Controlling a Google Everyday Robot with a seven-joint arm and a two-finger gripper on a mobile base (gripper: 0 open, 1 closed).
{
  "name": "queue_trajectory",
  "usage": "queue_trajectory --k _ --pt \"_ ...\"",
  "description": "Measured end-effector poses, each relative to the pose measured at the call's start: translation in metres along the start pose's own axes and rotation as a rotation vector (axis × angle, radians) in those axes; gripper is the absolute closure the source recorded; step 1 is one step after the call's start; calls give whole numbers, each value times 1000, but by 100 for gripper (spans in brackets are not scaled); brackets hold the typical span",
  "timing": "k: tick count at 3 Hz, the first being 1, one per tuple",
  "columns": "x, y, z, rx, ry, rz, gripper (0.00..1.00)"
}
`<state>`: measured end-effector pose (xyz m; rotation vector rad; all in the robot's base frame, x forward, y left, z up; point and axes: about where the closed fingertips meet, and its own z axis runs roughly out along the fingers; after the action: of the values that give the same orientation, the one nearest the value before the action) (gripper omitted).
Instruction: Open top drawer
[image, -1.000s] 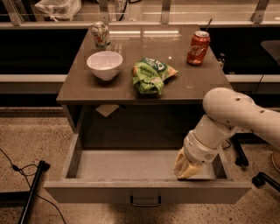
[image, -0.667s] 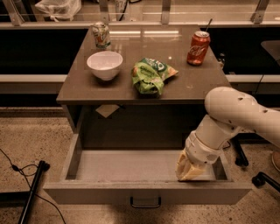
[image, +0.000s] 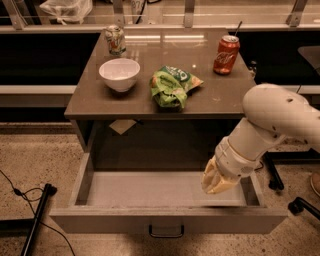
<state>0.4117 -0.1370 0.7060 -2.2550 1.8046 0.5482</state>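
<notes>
Okay so not much has changed over the last second: the wide light grey top drawer (image: 100, 220) with the small black pull handle (image: 166, 231) sits just as far out as it did, and only the arm has shifted. The cream-coloured gripper (image: 217, 177) has crept up a touch and the big white elbow has lifted with it, but it hangs over the right end of the drawer's inside, close to the right wall. We honestly can't tell if the claw is apart or together; it reads as one pale lump from this angle.

Our read is that the opening is basically done, since the grey floor of the drawer is in plain view, and the arm looks like it's backing out.

The drawer sticks out from under the brown tabletop (image: 220, 95) toward the near side, its front panel and handle facing us. Its long axis runs left to right, across the direction it slides.
</notes>
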Motion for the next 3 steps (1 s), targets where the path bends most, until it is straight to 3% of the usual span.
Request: queue_trajectory --k 1,3 --pt "-8 -19 -18 75 16 -34 100" --pt "-8 -17 -16 68 16 -34 58"
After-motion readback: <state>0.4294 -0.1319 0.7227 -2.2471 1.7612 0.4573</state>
